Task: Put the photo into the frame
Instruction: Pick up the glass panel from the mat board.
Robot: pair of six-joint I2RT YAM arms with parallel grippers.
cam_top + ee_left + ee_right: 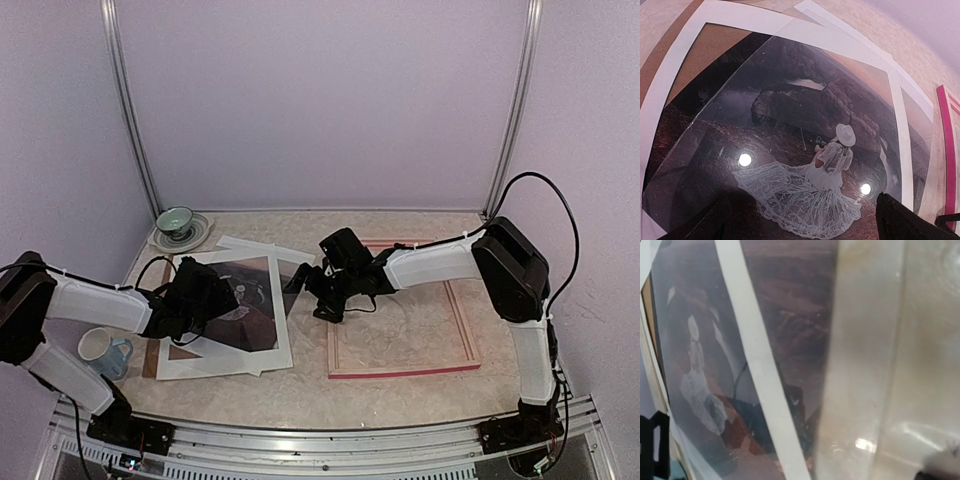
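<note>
The photo [245, 295], dark reddish-brown with a figure in a white dress, lies on the table's left half inside a white mat [225, 362]. It fills the left wrist view [805, 110], under a glossy clear sheet with light spots. My left gripper [205, 300] hovers just over it, open, with fingers [705, 222] wide apart and empty. The frame [400, 372] lies flat to the right, pale wood up with pink edges, and its pink rail shows in the left wrist view [946, 140]. My right gripper [312, 292] is at the mat's right edge. Its view shows the photo [790, 300] through a blurred clear sheet, with its fingers just showing at the bottom corners.
A brown backing board [150, 360] pokes out under the mat's left side. A pale mug [100, 348] stands at the near left. A green bowl on a plate [175, 222] sits at the back left corner. Walls close in on three sides.
</note>
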